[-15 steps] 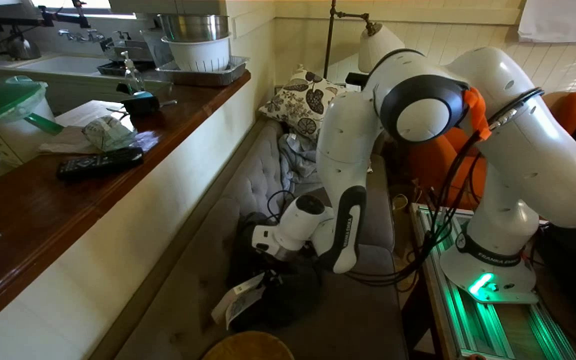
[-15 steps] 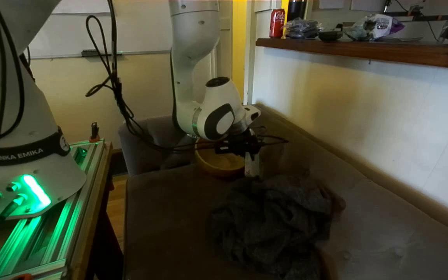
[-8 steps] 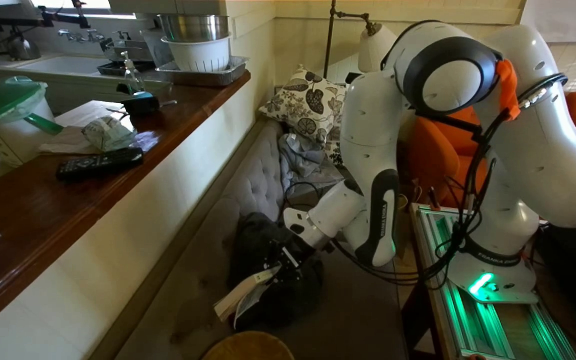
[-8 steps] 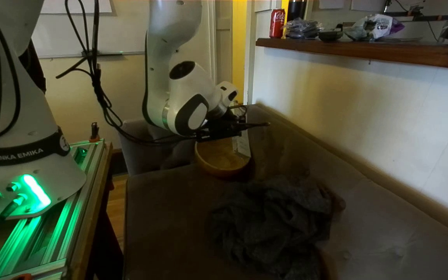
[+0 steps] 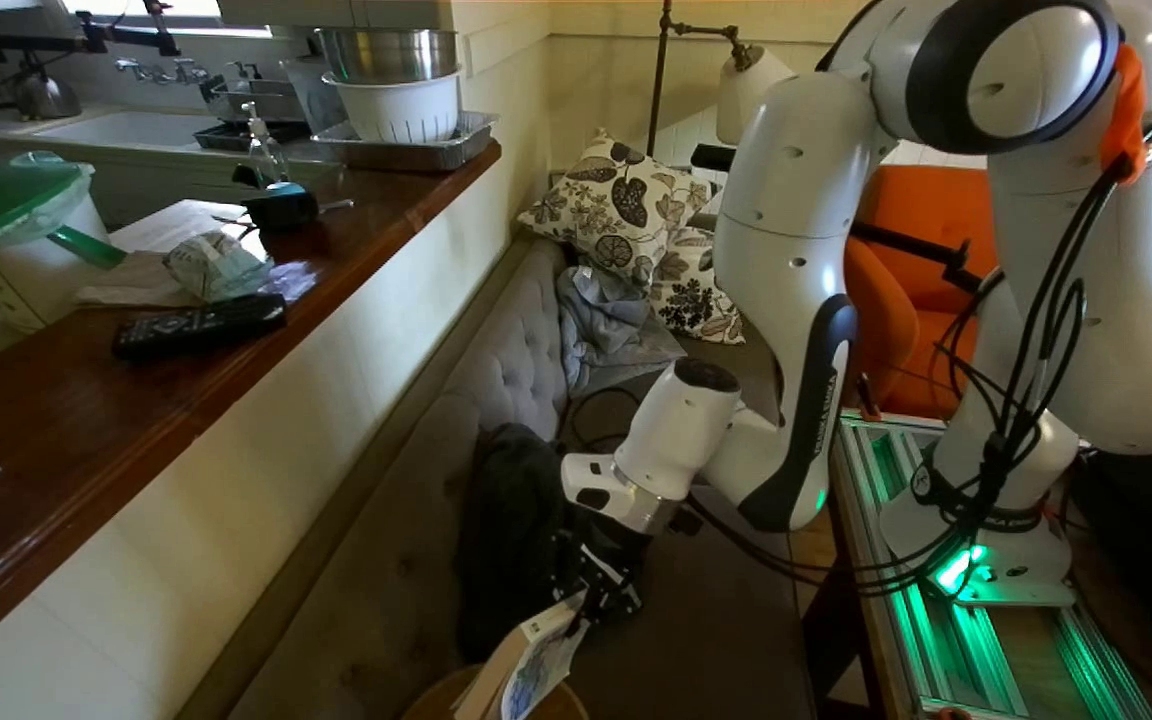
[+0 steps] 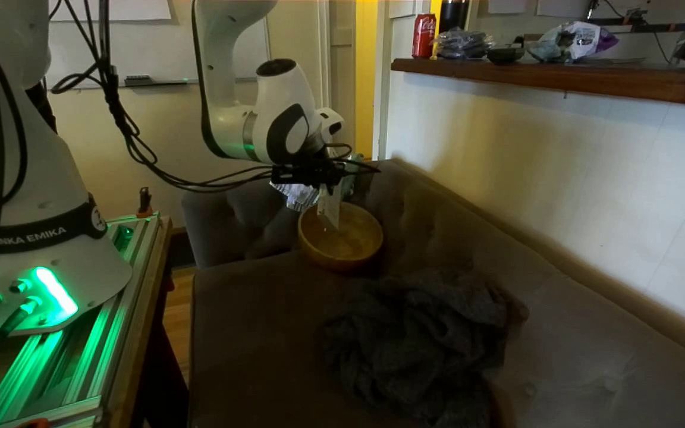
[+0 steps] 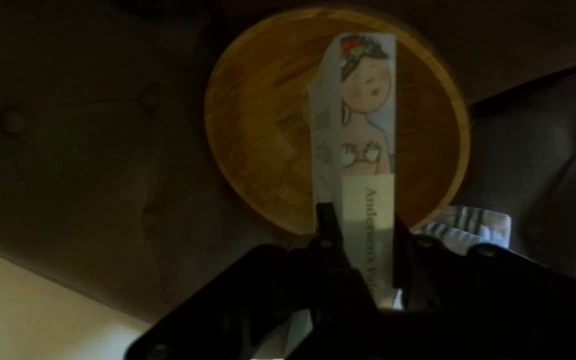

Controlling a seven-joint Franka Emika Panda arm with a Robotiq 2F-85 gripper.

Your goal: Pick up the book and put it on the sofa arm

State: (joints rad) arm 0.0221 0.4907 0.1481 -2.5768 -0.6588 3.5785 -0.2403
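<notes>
The book (image 7: 368, 110) is white-edged with a drawn figure and lettering on its spine. My gripper (image 7: 360, 220) is shut on it, one finger on each side. In both exterior views the gripper (image 5: 591, 590) (image 6: 330, 181) holds the book (image 5: 511, 665) (image 6: 329, 208) tilted downward above the wooden bowl (image 6: 342, 261). The bowl is round, and its rim (image 7: 462, 145) shows behind the book in the wrist view. The sofa arm (image 6: 247, 229) is the grey tufted end beyond the bowl in an exterior view. Part of the book is hidden by the gripper.
A crumpled dark cloth (image 6: 414, 351) lies on the sofa seat (image 6: 247, 333). A striped light piece (image 7: 478, 225) shows beside the bowl; I cannot tell whether it belongs to the book. A wooden ledge (image 5: 356, 260) runs above the sofa back. Cables (image 6: 134, 142) hang from the arm.
My gripper has carried the book away from beside the dark cloth to above the bowl, rising and moving toward the sofa's arm end. The gripper has stayed shut on the book.
</notes>
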